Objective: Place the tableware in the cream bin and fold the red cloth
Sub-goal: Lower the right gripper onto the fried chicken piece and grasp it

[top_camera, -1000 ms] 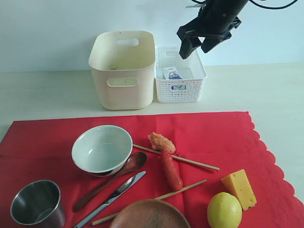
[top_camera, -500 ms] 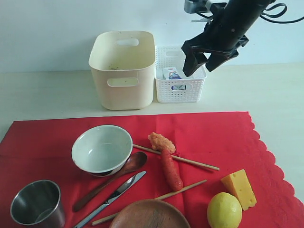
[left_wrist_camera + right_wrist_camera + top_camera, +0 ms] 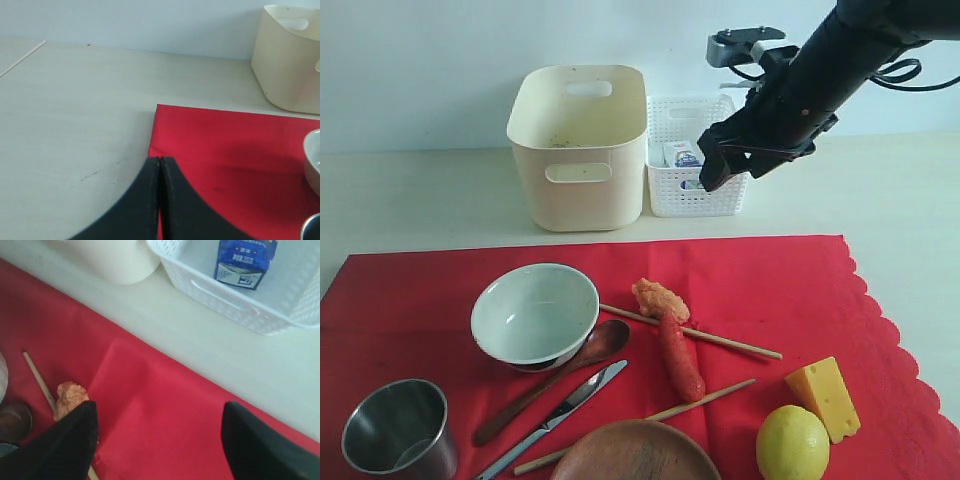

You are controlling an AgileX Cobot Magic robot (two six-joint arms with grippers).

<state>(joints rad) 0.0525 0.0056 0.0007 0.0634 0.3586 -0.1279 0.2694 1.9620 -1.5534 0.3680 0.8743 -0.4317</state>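
Evidently the right fingers (image 3: 710,170) are hanging spread wide and holding nothing, in front of the white lattice basket (image 3: 670,200), and they seem to be poised over the far part of the red cloth (image 3: 770,280). From the right wrist the cloth is showing between them, with one chopstick (image 3: 690,335) and a fried morsel (image 3: 658,298) lying nearest. Every piece to be binned is sitting on the cloth, nearer and to the left of those fingers: the white bowl (image 3: 535,315), the wooden spoon (image 3: 555,375) beside its base, the knife (image 3: 560,410), the second chopstick (image 3: 650,412), the steel cup (image 3: 398,428) at the near left and the brown plate (image 3: 635,455) at the near edge. I am judging that folding is waiting on this clearing, since everything is weighing the cloth down. The cream bin (image 3: 578,200) is standing open on the surface (image 3: 420,190) beyond the cloth's far edge, left of the basket, ready to receive. The left fingers (image 3: 145,210) are pressed together, empty, hovering by the cloth's left edge.
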